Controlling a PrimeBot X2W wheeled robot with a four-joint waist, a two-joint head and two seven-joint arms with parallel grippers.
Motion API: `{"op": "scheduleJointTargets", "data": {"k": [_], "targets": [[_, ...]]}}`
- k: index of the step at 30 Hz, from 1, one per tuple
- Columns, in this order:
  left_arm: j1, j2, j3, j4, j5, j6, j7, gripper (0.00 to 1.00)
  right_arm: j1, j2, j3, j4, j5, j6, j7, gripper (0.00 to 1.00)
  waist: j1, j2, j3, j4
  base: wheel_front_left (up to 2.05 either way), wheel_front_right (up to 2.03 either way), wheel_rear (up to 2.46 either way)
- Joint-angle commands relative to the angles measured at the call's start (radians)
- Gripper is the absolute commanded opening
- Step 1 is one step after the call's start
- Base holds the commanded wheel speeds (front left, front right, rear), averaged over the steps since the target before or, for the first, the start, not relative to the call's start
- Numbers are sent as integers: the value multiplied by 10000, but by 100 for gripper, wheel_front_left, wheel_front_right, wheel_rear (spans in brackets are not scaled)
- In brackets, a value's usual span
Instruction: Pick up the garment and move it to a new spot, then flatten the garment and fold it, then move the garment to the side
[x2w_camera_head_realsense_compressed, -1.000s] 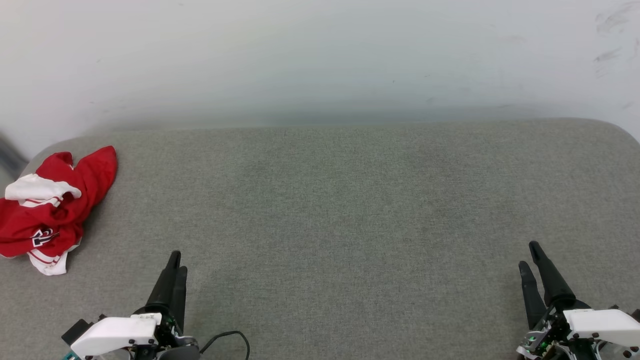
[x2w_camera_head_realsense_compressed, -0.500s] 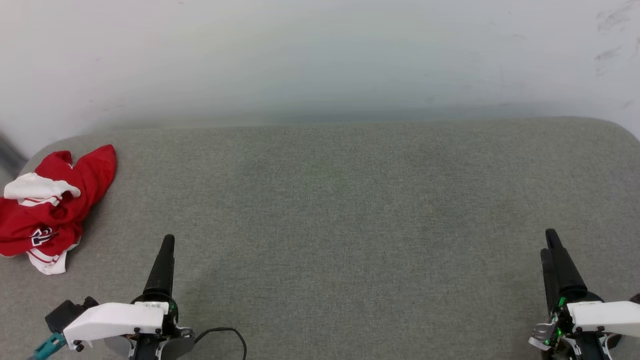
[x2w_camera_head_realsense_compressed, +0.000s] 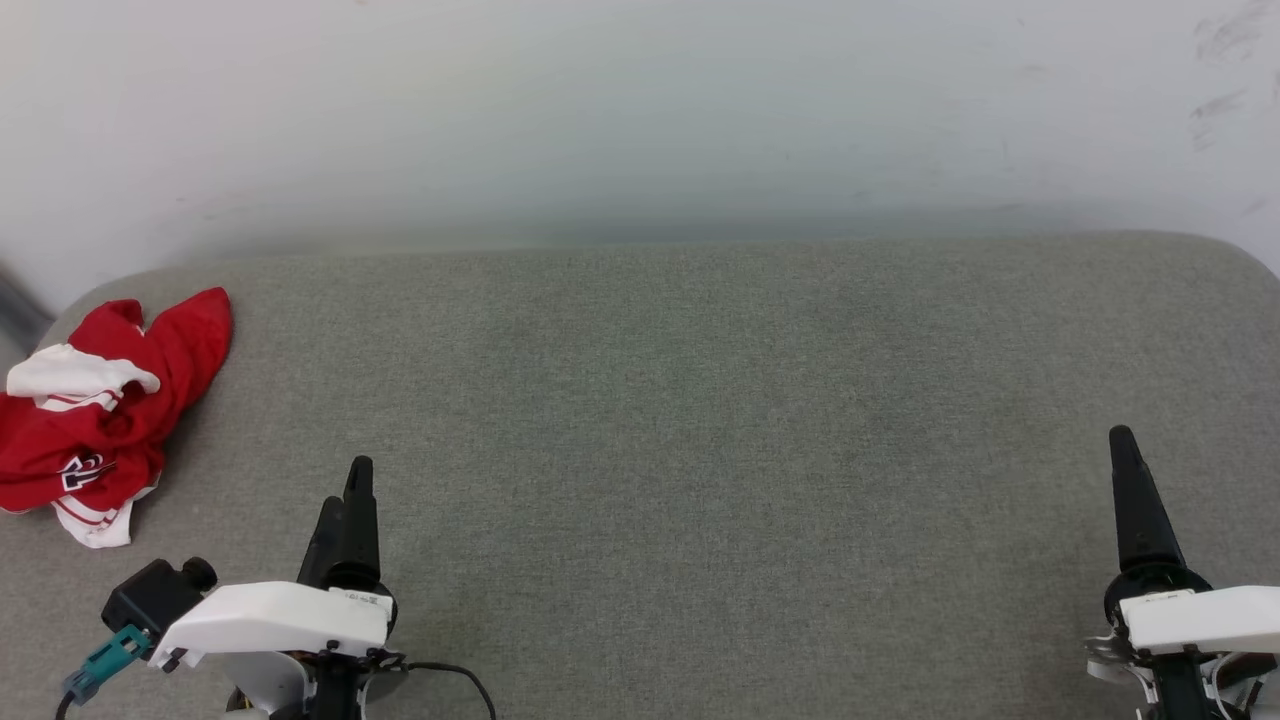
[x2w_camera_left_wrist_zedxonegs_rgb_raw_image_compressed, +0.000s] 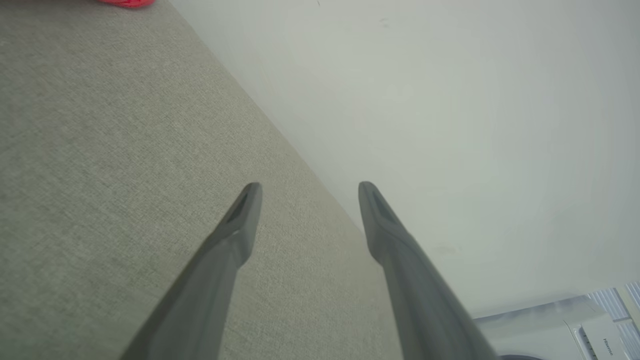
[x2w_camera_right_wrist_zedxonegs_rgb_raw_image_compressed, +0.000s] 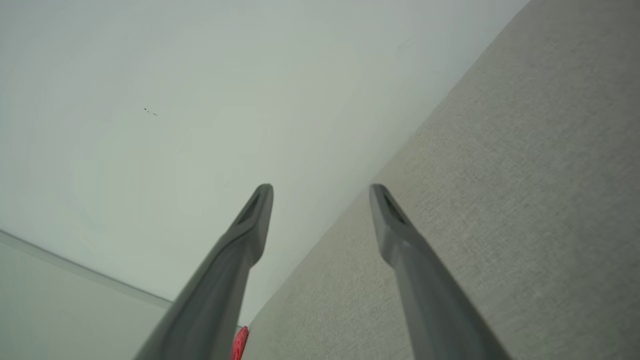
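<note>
The garment (x2w_camera_head_realsense_compressed: 105, 415), a crumpled red shirt with white sleeves and striped trim, lies bunched at the far left edge of the grey cushioned surface (x2w_camera_head_realsense_compressed: 680, 400). My left gripper (x2w_camera_head_realsense_compressed: 345, 490) hovers at the lower left, to the right of the shirt and apart from it. Its wrist view shows the left gripper (x2w_camera_left_wrist_zedxonegs_rgb_raw_image_compressed: 305, 192) open and empty, with a sliver of the garment (x2w_camera_left_wrist_zedxonegs_rgb_raw_image_compressed: 125, 2) at the top. My right gripper (x2w_camera_head_realsense_compressed: 1122, 445) is at the lower right, far from the shirt. In its wrist view the right gripper (x2w_camera_right_wrist_zedxonegs_rgb_raw_image_compressed: 320, 192) is open and empty, and a scrap of the red garment (x2w_camera_right_wrist_zedxonegs_rgb_raw_image_compressed: 240, 342) peeks out at the bottom.
A pale wall (x2w_camera_head_realsense_compressed: 640, 120) rises behind the cushion's far edge. The cushion's rounded corners show at the far left and far right. A white appliance (x2w_camera_left_wrist_zedxonegs_rgb_raw_image_compressed: 565, 325) stands beyond the cushion in the left wrist view.
The left gripper went from partly closed fingers to open, and the right from nearly open to fully open. Both arms turned on their wrists and shifted forward a little. The garment has not moved.
</note>
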Motion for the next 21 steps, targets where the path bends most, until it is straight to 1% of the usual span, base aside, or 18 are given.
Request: {"op": "scheduleJointTargets", "data": {"k": [1, 6, 12, 20, 21], "targets": [[-39, 23, -83, -242, 615, 122, -133, 100, -69, -11, -4, -328, -637, 2, -147, 100, -1, 0, 1, 6, 0, 0, 0], [-14, 31, -277, -333, 1681, 318, -312, 100, 30, -11, 178, -602, -1779, 3, -326, 100, -1, 0, 10, 16, 0, 0, 0], [14, 95, -510, -442, 2711, 527, -513, 100, 145, -12, 414, -885, -3130, 3, -529, 100, -1, 0, 23, 33, 0, 0, 0], [109, 275, -940, -537, 3865, 829, -762, 100, 293, -11, 534, -1107, -4455, 3, -786, 100, -1, 0, 30, 54, 0, 0, 0], [109, 275, -940, -537, 3865, 829, -762, 100, 293, -11, 534, -1107, -4455, 3, -786, 100, -1, 0, 30, 54, 0, 0, 0]]}}
